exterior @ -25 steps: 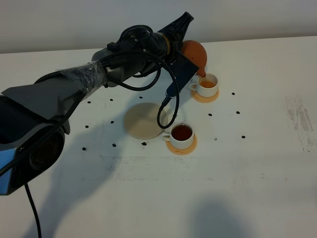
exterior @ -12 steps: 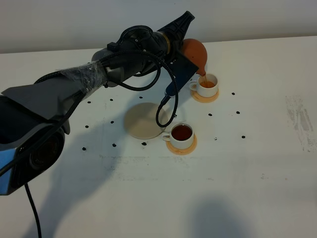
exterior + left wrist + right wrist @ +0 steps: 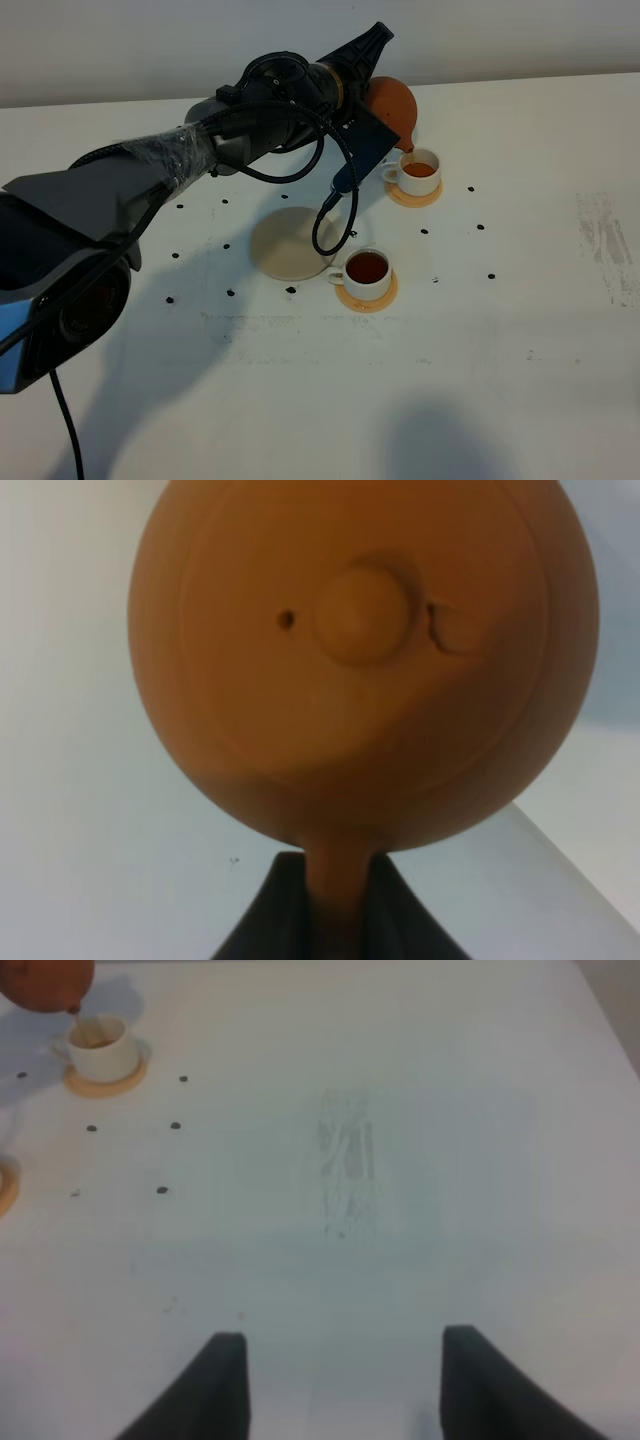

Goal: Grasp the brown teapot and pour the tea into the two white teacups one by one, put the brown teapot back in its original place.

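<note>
The brown teapot (image 3: 393, 104) hangs tilted in the air at the back of the table, its spout down over the far white teacup (image 3: 420, 170), which holds tea. My left gripper (image 3: 371, 96) is shut on the teapot's handle. In the left wrist view the teapot's lid (image 3: 362, 612) faces the camera and its handle runs down between my left gripper's (image 3: 335, 920) dark fingers. The near white teacup (image 3: 368, 270) is full of dark tea on its coaster. The beige disc (image 3: 288, 243) lies bare. My right gripper (image 3: 342, 1335) stands open over bare table, far from the far teacup (image 3: 98, 1046).
Small black dots are scattered over the white table (image 3: 520, 330). A black cable (image 3: 335, 215) loops down from my left arm above the beige disc and near cup. A scuffed patch (image 3: 345, 1170) marks the right side of the table.
The teapot stays tilted over the far cup and has barely shifted. The hanging cable loop has swung slightly to the left.
</note>
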`<state>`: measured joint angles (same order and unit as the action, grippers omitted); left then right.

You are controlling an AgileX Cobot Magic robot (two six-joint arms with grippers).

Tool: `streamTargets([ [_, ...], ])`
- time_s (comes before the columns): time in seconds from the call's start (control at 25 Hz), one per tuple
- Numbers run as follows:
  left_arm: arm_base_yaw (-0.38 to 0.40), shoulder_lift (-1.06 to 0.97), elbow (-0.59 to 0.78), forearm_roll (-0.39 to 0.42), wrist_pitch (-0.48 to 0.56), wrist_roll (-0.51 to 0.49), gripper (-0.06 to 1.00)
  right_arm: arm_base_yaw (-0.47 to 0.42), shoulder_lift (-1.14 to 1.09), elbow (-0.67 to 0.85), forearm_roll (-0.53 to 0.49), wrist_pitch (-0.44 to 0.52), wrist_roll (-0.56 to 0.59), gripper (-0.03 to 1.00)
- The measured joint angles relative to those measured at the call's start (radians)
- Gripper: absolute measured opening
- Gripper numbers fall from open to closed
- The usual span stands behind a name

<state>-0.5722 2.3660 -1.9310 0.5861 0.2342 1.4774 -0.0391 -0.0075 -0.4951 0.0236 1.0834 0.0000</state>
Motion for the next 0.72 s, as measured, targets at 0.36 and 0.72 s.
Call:
streamTargets([
  [0.36,0.0,0.0,0.0,0.024,-0.007,0.0,0.1,0.0,0.0,0.0,0.0,0.0,0.0,0.45],
  [0.72,0.0,0.0,0.0,0.064,-0.017,0.0,0.1,0.0,0.0,0.0,0.0,0.0,0.0,0.45],
])
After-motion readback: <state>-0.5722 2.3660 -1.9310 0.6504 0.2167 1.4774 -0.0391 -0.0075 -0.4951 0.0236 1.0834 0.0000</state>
